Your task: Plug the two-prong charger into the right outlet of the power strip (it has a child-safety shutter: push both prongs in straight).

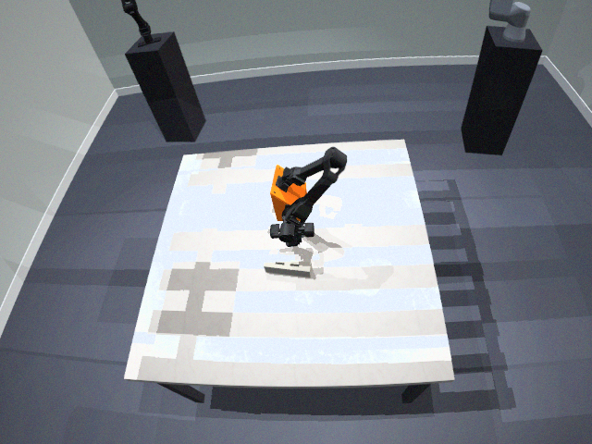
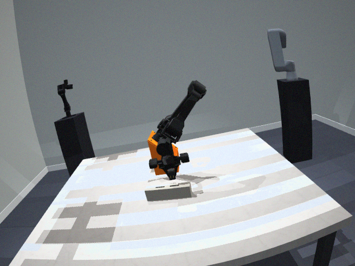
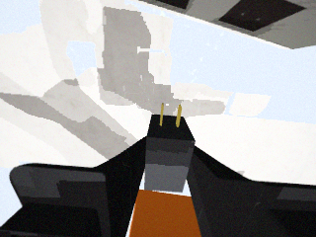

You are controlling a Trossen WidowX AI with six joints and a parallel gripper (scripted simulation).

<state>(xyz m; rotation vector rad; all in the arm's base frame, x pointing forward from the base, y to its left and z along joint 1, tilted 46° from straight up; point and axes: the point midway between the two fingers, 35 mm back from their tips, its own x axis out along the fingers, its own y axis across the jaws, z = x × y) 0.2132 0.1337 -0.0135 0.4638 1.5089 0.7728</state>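
Observation:
My gripper (image 1: 292, 244) (image 2: 172, 178) (image 3: 165, 141) is shut on the black charger (image 3: 169, 143), which sits between the fingertips in the wrist view. Its two brass prongs (image 3: 179, 117) point away from the fingers and touch nothing visible. The pale grey power strip (image 1: 287, 270) (image 2: 169, 194) (image 3: 295, 36) lies on the table in front of the gripper, on the camera side. Its right outlet (image 1: 294, 265) (image 2: 174, 184) and left outlet (image 1: 279, 263) (image 2: 160, 187) show as dark patches on top. The gripper is above and behind the strip. The charger cannot be made out in the top and exterior views.
The arm's orange base block (image 1: 278, 203) (image 2: 153, 148) (image 3: 165, 214) stands behind the gripper. The pale table (image 1: 334, 325) (image 2: 229, 223) carries striped shadows. Two black pedestals (image 1: 166, 91) (image 1: 499, 91) with other arms stand beyond the table.

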